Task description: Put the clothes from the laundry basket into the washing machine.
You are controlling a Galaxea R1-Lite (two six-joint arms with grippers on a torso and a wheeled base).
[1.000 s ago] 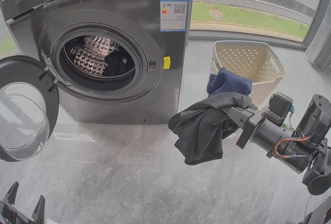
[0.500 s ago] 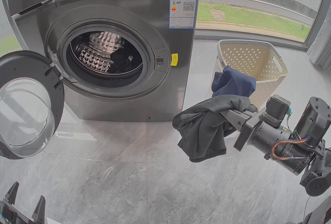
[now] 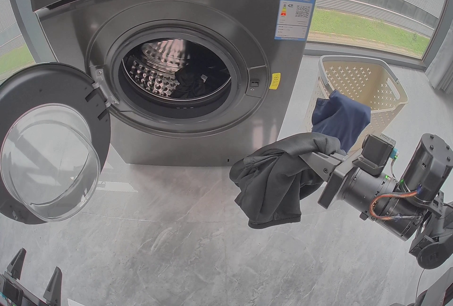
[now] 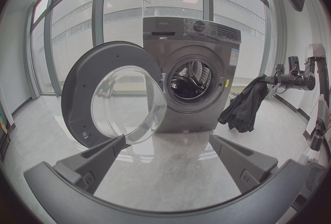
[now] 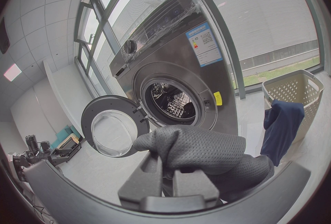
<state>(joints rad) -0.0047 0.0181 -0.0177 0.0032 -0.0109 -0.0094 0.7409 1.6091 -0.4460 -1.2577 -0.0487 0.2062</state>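
the washing machine (image 3: 188, 62) stands at 11 o'clock in the head view. its round door (image 3: 47, 151) is swung fully open toward 9 o'clock and the drum mouth is unobstructed. something dark already lies low in the drum (image 3: 193, 80), probably a garment loaded before, though the shadow makes that hard to confirm. the laundry basket (image 3: 373, 80) sits on the floor at 2 o'clock, just beside the machine's right flank, with a navy garment (image 3: 342, 116) draped over its near rim.

the step in hand looks like the carry from basket to machine. a dark grey garment (image 3: 269, 179) hangs in the air, clear of the floor and well apart from the drum. the right gripper (image 3: 316, 158) is clamped on a fold of it. in the right wrist view both fingers (image 5: 148, 173) press together under the bunched cloth. most of the fabric droops from the gripper toward 8 o'clock.

the drum opening lies at about 10 o'clock from the right gripper. so the next move calls for a sweep that way and a reach well past the door seal before letting go, so the loose tail does not snag on the rim.

the left gripper (image 3: 37, 269) rests low at 7 o'clock, spread wide and empty.
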